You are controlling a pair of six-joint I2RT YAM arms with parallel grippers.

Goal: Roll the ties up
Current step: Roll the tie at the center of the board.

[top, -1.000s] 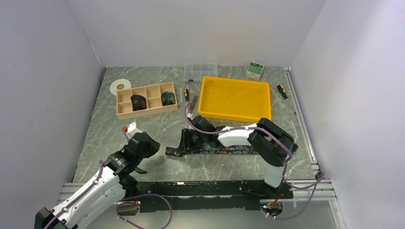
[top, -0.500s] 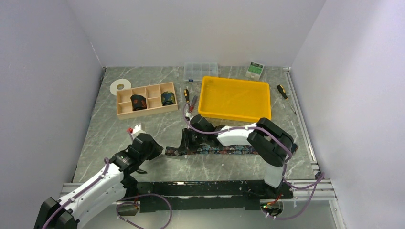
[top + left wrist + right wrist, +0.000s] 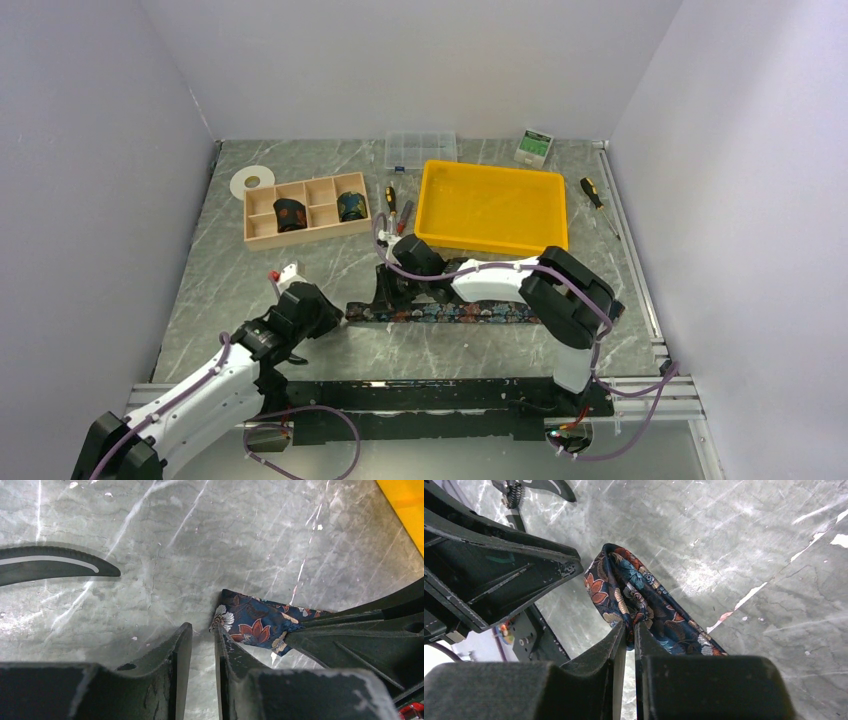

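Note:
A dark floral tie lies flat across the middle of the table. My right gripper is shut on a fold of the tie near its left end, and the fabric bunches up between the fingertips. My left gripper hovers at the tie's left tip. Its jaws stand a narrow gap apart with only bare table between them, and its right finger touches the tip's edge. Two rolled ties sit in compartments of the wooden box.
A black pliers handle lies left of the left gripper. A yellow tray stands behind the right arm. At the back are a clear organiser, a tape roll, a small green box and screwdrivers.
My right gripper has closed on the tie near its left end and raised it a little. My left gripper has moved down at the tie's tip.

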